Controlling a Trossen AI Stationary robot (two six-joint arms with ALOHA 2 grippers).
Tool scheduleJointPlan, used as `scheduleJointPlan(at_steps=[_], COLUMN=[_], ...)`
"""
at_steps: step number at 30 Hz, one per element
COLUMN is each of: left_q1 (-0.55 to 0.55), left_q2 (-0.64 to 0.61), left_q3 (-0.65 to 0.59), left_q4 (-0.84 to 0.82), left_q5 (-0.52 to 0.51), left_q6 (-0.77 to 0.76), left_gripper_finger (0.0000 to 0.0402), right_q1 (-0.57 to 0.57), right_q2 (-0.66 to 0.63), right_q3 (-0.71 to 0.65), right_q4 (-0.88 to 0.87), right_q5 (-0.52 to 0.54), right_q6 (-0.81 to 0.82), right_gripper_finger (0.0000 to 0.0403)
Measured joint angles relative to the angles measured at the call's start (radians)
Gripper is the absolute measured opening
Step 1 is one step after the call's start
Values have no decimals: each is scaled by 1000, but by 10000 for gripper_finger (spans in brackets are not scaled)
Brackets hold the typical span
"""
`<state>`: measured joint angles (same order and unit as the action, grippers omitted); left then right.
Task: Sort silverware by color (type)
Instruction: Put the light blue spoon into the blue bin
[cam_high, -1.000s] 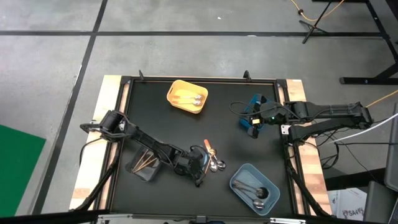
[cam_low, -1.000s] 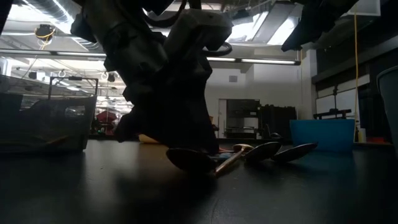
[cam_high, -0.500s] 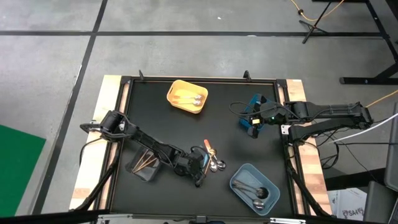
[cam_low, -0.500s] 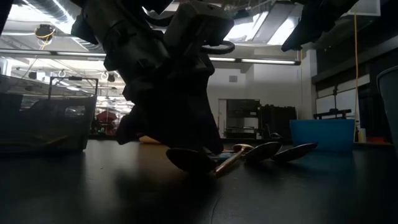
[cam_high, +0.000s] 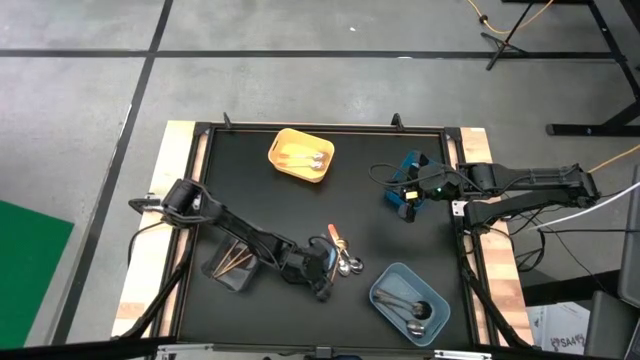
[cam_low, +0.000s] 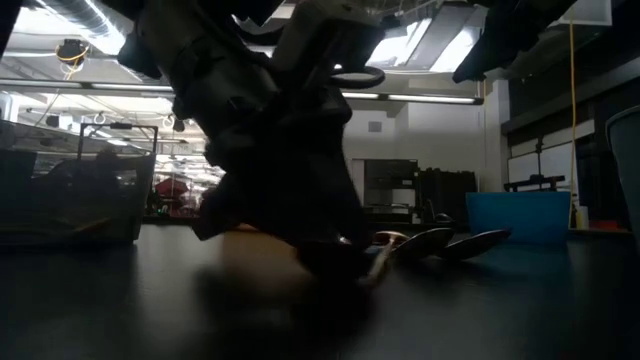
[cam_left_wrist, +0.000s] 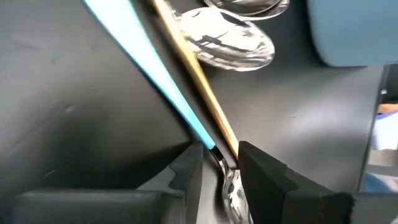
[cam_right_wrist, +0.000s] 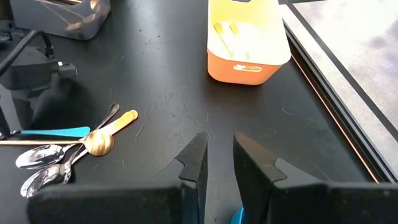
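The loose silverware (cam_high: 345, 262) lies in a small pile on the black table, near its front middle. It holds silver spoons (cam_left_wrist: 230, 43), a gold-handled utensil (cam_left_wrist: 193, 68), a light-blue-handled spoon (cam_left_wrist: 143, 56) and an orange-handled piece (cam_high: 335, 238). My left gripper (cam_left_wrist: 221, 177) is low over the pile and slants down. It is open, one finger on each side of the blue-handled spoon's thin neck (cam_left_wrist: 217, 155) and the gold handle's end. My right gripper (cam_right_wrist: 219, 162) waits high at the right, slightly open and empty. My left gripper straddles the blue-handled spoon's neck (cam_left_wrist: 219, 160), where the handle meets the bowl, slanting down from the table's left. The spoon lies flat on the table. The gold handle (cam_left_wrist: 231, 146) runs close to one finger (cam_left_wrist: 261, 171). Whether either finger touches metal, I cannot tell.
A yellow bin (cam_high: 300, 155) with spoons stands at the far middle. A grey-blue bin (cam_high: 408, 303) holding silver spoons is at the near right. A clear bin (cam_high: 230, 262) with bronze utensils sits under my left arm. Bare black tabletop (cam_high: 380, 240) lies between pile and right gripper.
In the low view my left gripper has dipped lower over the nearest spoon, and its dark bowl, visible a second ago, is now hidden behind the fingers. That spoon and the gold handle's end have shifted to the right; the other spoons have hardly shifted.
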<state>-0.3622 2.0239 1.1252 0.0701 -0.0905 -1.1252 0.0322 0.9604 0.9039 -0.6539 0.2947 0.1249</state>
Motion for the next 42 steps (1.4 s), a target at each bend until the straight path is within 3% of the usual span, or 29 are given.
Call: scheduleJointPlan(at_steps=[10, 31, 42], left_q1=[-1, 0, 0], left_q2=[18, 19, 19], left_q3=[1, 1, 1], left_q4=[30, 22, 22], left_q5=[-21, -57, -49], left_q6=[-9, -26, -26], left_gripper_finger=[93, 4, 0], right_q1=[0, 0, 0], right_q2=[0, 0, 0], right_q3=[0, 0, 0], right_q4=[-2, -2, -2], right_q5=[0, 0, 0], right_q6=[0, 0, 0], right_gripper_finger=[67, 67, 67])
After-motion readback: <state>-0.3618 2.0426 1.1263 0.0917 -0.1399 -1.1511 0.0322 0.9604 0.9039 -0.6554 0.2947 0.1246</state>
